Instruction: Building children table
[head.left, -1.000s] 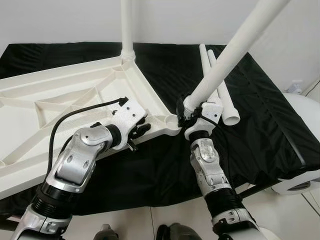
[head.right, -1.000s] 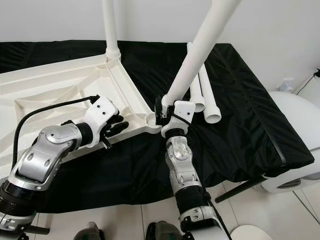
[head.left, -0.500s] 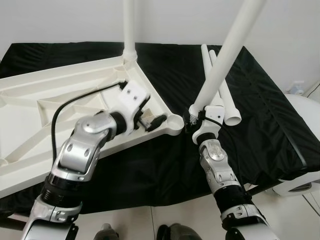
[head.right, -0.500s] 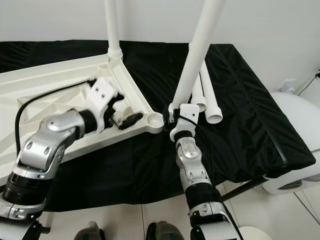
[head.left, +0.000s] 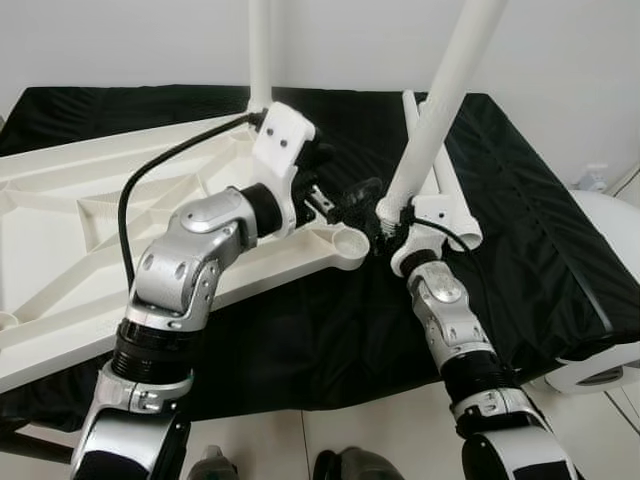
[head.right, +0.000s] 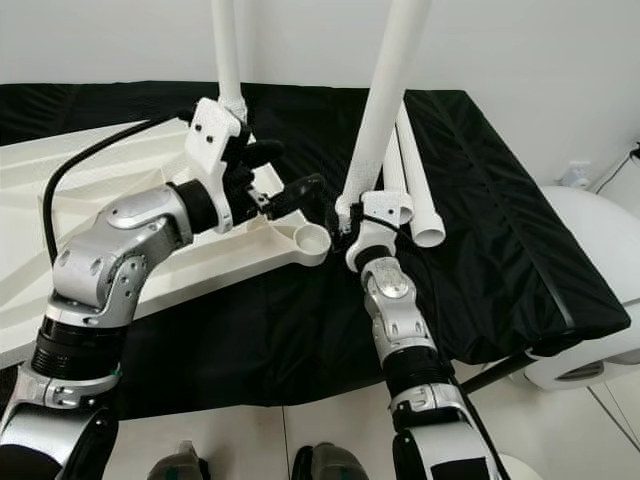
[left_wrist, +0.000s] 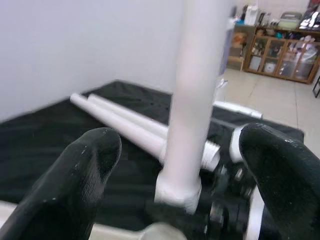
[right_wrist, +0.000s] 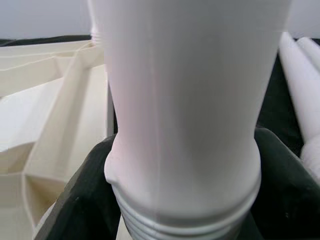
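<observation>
- Tabletop (head.left: 60, 250): one white top, upside down with its ribs showing, across the left half of the head views on a black cloth (head.left: 530, 240); its near corner socket (head.left: 350, 243) sits at centre, empty.
- Legs: four white tubes. One fitted leg (head.left: 259, 50) stands upright in the far corner at upper centre. One held leg (head.left: 440, 100) rises steeply from centre to the upper right edge. Two spare legs (head.left: 452, 195) lie side by side on the cloth, right of centre, just behind the right gripper.
- Right gripper (head.left: 392, 232): clamped on the held leg's threaded end, just right of the empty socket and apart from it.
- Left gripper (head.left: 345, 190): fingers spread wide, above the top's rim near the socket, both black fingers pointing towards the held leg without touching.
- Room: bare cloth runs right of the spare legs to the edge; a strip lies open at the front edge, with floor along the bottom.
</observation>
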